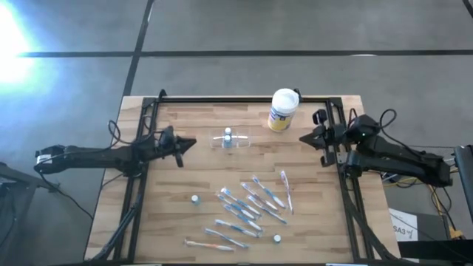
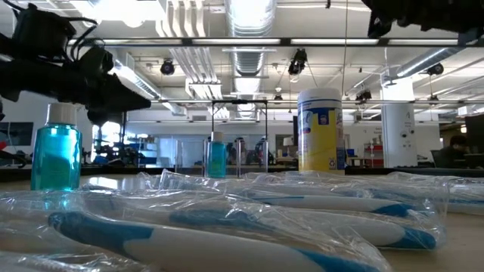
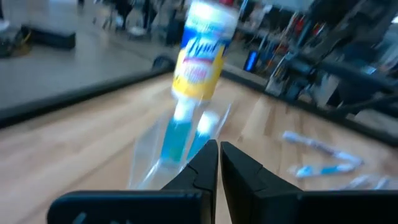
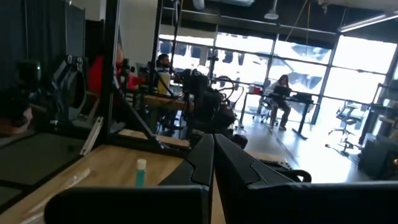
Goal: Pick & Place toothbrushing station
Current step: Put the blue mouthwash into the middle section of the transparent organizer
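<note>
Now the left jaws (image 1: 189,143) are hanging clenched over the worktop (image 1: 177,185), their tips pressed together and pointing at the toothbrushing station (image 1: 230,141), which is standing near them but apart, a clear low holder with a small blue bottle (image 1: 228,135) upright in it. In the left wrist view the holder (image 3: 155,155) is sitting straight ahead of the clenched tips. Beyond it, the white canister (image 1: 282,109) is standing near the worktop's far edge. The right jaws (image 1: 304,138) are waiting clenched and empty by the right edge, beside the canister. Wrapped toothbrushes (image 1: 251,207) are lying scattered nearer the front edge.
</note>
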Controlling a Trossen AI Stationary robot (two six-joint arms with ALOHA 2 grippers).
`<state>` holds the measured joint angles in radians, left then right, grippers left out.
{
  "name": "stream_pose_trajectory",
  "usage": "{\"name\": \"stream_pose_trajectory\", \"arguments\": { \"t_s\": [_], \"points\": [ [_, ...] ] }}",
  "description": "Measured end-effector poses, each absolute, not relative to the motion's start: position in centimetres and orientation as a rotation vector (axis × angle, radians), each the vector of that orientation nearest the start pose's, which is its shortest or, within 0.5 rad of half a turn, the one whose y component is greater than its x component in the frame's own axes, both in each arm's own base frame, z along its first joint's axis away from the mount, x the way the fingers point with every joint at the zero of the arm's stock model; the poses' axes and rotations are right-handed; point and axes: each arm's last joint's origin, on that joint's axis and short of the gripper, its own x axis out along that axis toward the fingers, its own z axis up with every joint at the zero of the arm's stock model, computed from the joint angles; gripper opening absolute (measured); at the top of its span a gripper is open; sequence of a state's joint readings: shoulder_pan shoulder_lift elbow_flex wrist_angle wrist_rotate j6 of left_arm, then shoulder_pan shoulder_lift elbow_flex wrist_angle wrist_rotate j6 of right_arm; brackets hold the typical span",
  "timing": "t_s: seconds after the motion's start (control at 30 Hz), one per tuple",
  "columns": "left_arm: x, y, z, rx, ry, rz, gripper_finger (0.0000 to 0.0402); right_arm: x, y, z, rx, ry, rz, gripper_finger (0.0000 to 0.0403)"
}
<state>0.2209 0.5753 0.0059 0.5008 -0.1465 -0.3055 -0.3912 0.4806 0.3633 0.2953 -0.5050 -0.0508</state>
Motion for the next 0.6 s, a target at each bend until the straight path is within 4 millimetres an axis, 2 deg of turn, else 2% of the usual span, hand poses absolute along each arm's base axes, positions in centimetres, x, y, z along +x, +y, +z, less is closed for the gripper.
{"name": "stream_pose_trajectory", "arguments": {
  "t_s": [0.13,0.33,0.43,0.6],
  "points": [
    [13.1,3.3,16.8,-0.276,-0.021,0.340,0.0019,12.3,-3.6,25.3,-0.135,-0.176,0.098,0.0008],
    [13.7,3.4,20.5,-0.196,-0.117,0.314,0.0005,12.1,-3.5,23.9,-0.124,-0.234,0.098,0.0008],
    [14.1,3.5,23.6,-0.197,-0.126,0.313,0.0006,12.2,-3.6,23.2,-0.099,-0.214,0.087,0.0008],
    [14.2,3.3,30.5,-0.195,-0.055,0.331,0.0003,12.2,-3.6,22.4,-0.096,-0.194,0.076,0.0008]
  ]
}}
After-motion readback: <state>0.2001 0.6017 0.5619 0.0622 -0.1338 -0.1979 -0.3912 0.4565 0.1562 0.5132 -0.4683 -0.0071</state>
